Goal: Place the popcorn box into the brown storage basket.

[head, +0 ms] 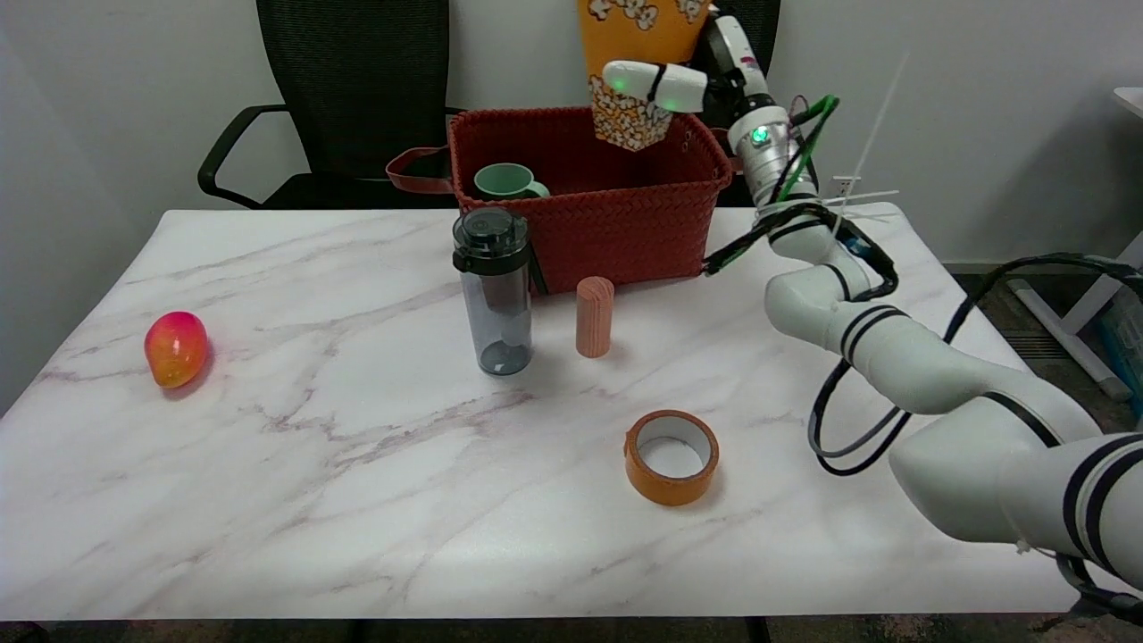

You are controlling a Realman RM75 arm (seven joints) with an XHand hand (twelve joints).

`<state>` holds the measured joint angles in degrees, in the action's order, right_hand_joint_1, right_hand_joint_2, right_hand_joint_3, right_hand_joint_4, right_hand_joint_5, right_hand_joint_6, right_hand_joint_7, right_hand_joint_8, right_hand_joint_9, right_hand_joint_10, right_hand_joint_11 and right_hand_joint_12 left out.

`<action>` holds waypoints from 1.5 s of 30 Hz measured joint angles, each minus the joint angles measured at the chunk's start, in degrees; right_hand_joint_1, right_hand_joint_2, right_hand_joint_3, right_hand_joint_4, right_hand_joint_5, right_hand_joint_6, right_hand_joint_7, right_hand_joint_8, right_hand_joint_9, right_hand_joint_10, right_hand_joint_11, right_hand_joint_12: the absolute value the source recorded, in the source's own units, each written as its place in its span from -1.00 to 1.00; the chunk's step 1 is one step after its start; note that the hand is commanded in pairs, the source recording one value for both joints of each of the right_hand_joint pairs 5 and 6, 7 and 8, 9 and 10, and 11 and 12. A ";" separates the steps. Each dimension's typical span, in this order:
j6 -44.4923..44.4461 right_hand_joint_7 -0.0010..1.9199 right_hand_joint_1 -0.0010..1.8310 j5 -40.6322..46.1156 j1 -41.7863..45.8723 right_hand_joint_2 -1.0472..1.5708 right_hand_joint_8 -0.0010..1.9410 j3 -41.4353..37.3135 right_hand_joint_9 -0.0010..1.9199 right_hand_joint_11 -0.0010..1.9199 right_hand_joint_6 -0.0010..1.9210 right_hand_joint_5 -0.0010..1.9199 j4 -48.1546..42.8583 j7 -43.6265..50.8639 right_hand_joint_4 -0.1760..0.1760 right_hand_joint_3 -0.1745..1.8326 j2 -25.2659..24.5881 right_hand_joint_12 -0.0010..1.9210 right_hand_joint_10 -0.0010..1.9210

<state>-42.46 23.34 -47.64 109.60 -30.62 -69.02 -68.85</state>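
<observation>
The orange popcorn box (630, 36) with white popcorn print hangs in the air over the right half of the brown woven storage basket (616, 219) at the table's far side. My right hand (692, 76) grips the box from its right, with white fingers wrapped across its front. The box's lower end (632, 129) dips to about the height of the basket's rim. Its top runs out of the picture. A green mug (506, 181) sits inside the basket at the left.
A clear bottle with a black lid (494, 290) and a pink cylinder (595, 316) stand just in front of the basket. An orange tape roll (671, 456) lies near the front right. A red-yellow mango (176, 348) rests at the left. A black chair (357, 98) stands behind.
</observation>
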 measured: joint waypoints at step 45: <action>9.96 -0.29 -0.14 -11.21 -9.32 0.38 -0.30 -0.12 -0.34 -0.30 -0.67 -0.67 11.30 16.43 0.00 -1.00 -10.56 -0.30 -0.34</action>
<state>-32.50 12.13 -56.96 109.48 -19.32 -52.60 -79.40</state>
